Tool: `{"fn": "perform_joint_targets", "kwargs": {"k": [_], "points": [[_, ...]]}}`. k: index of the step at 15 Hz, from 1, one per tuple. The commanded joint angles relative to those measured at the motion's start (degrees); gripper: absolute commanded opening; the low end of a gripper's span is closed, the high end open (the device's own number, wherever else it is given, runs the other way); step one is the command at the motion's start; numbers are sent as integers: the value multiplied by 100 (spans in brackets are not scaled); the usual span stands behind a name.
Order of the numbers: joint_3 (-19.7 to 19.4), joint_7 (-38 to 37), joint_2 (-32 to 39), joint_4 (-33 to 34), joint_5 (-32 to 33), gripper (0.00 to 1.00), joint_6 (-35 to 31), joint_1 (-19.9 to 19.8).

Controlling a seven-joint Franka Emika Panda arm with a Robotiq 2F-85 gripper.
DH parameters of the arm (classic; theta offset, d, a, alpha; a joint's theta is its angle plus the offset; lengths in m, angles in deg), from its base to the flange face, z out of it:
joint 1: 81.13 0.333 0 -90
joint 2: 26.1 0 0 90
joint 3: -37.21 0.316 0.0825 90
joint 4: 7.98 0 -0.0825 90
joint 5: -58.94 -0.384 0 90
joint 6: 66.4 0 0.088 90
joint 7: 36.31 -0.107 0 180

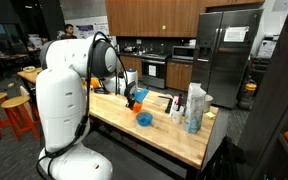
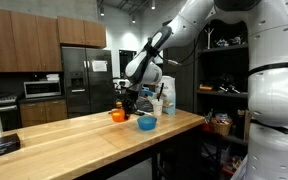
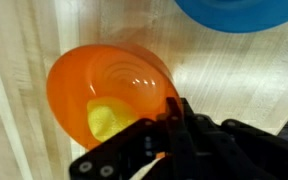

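Toward the end of the wooden counter [image 1: 171,137] where the tall bag and white cup [image 1: 194,108] stand, the orange bowl [image 3: 109,85] is at or just above the boards (which of the two I cannot tell). The blue bowl [image 3: 239,12] rests on the wood just beside it. The pincer [image 3: 169,138] is closed tight, pinching the orange bowl's rim, and a small yellow piece [image 3: 106,120] lies inside that bowl.

The wooden worktop [image 2: 64,135] lies bare beside the orange plastic bowl [image 2: 117,116]; a blue plastic bowl [image 2: 147,123], a tall bag and a white cup [image 2: 166,100] crowd opposite.
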Motion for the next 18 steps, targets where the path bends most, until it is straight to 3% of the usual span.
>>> {"fn": "perform_joint_targets", "kwargs": {"k": [1, 10, 18], "points": [[-116, -221, -544, -335, 144, 1, -182, 85], [-410, -1224, -1237, -1134, 451, 1, -285, 193], [-433, -2713, -1910, -2111, 1018, 1, -534, 422]]}}
